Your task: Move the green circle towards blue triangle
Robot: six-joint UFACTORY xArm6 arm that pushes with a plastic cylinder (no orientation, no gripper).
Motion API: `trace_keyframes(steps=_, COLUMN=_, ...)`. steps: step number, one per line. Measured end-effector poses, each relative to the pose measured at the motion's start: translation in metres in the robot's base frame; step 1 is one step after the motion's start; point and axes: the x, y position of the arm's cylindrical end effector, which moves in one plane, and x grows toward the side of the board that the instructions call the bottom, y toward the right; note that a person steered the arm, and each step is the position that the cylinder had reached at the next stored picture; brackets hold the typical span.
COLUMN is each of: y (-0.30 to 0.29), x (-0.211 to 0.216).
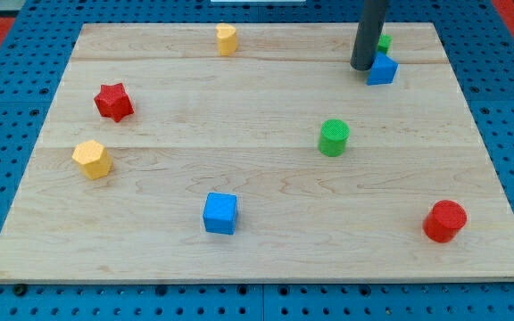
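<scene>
Eight blocks on the wooden board. My tip, holding nothing, touches the blue triangle, well apart from the green circle. The tip probably needs to go below the circle to push upward.

tip touching triangle, its left | circle below, apart | board under all

My tip stands far right, just beside the blue triangle; a small green block sits just behind. Bare table lies between the green circle and the triangle. Red cylinder, blue cube, and the left-side blocks stand well apart from that lane.
</scene>
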Motion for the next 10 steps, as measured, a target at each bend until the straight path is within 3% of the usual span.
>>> trace_keyframes(steps=1, y=-0.013, x=0.017)
trace_keyframes(steps=3, y=-0.113, x=0.039)
trace_keyframes(steps=5, y=-0.127, x=0.146)
trace_keyframes(steps=7, y=-0.109, x=0.151)
trace_keyframes(steps=8, y=-0.066, x=0.149)
trace_keyframes(steps=10, y=-0.048, x=0.113)
